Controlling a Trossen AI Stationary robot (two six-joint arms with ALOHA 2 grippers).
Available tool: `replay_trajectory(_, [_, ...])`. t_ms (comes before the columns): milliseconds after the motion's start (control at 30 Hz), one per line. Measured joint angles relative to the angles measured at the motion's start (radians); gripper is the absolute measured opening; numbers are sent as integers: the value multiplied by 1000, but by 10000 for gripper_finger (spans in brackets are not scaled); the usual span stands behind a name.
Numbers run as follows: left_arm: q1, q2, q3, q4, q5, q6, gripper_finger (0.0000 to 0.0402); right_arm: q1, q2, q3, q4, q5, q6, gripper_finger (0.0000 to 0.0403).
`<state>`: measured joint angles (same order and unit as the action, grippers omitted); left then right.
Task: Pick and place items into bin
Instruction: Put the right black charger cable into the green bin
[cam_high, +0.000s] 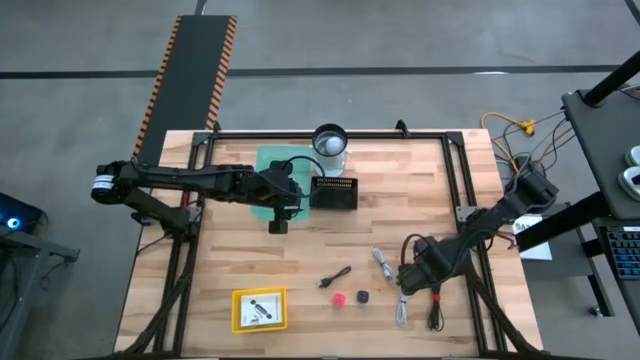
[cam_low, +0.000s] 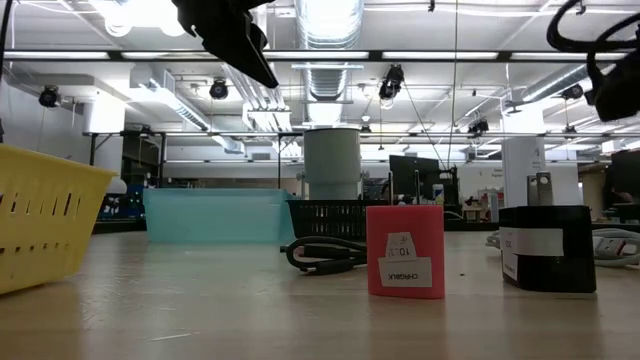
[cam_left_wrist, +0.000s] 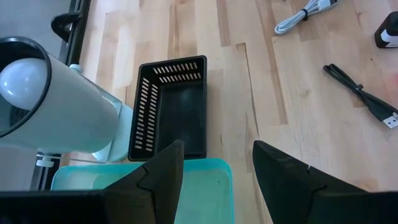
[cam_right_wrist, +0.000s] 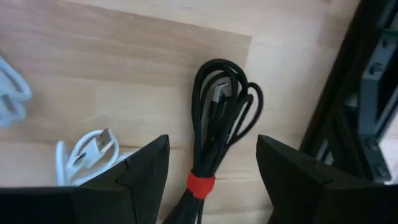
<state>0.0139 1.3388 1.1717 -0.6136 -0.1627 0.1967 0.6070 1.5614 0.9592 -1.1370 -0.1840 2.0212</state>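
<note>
Left gripper raised over the near edge of the teal bin, fingers partly open with nothing between them. Beside that bin, a black slotted basket and a grey cylindrical container with a white ball inside.

Right gripper low over the table's right side, fingers about half open, holding nothing, poised directly above a coiled black cable bound with a red tie. Just beside it, a white USB cable; farther toward the table's middle, a grey coiled cable.

Near the front edge: a loose black cable, a red cube and a black cube, close together but apart. White label on the red cube printed upside down, possibly "CHROMAX", too small to confirm. White label on the black cube, unreadable.

Yellow bin at front left, a white card with dark print lying in it.
</note>
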Motion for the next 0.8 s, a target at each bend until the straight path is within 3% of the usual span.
replay_trajectory(600, [0,0,0,-7,0,-2,176,24,-6,-220,291,-12,49,225])
replay_trajectory(800, [0,0,0,-7,0,-2,176,23,-12,-235,333,-33,49,194])
